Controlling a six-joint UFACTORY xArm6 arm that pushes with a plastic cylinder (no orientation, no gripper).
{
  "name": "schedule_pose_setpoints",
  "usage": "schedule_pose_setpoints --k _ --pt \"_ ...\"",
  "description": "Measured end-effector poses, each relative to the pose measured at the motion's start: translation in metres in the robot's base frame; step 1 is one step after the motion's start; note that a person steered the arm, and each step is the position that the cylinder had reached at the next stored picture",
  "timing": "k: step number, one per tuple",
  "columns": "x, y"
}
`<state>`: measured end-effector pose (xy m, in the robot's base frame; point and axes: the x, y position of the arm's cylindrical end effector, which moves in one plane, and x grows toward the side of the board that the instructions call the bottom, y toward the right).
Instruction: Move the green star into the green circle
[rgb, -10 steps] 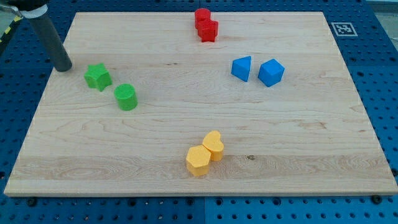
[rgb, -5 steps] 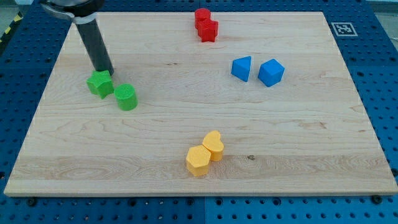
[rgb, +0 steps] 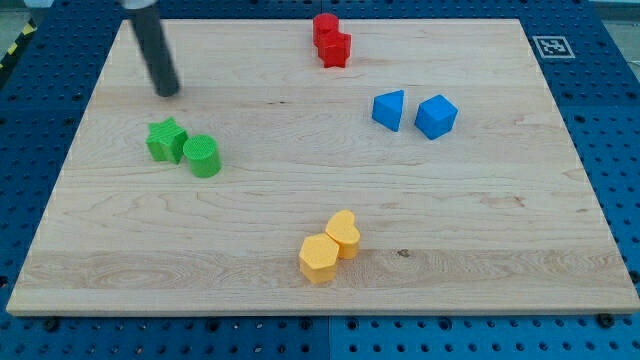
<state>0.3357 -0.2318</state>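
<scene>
The green star (rgb: 167, 140) sits on the wooden worktop (rgb: 300, 180) touching the green circle (rgb: 202, 156) at its upper left, while my tip (rgb: 167, 92), a bare rod with no jaws to open or close, stands clear above the star.

At the frame's upper left my tip (rgb: 167, 92) stands apart above the green star (rgb: 166, 141), which touches the green circle (rgb: 202, 156) on its right.
</scene>
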Motion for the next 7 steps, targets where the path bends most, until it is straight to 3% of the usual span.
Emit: schedule_pose_setpoints --k 1,4,7 --pt "0.015 -0.045" --pt "0.058 -0.016" --pt "0.087 0.061"
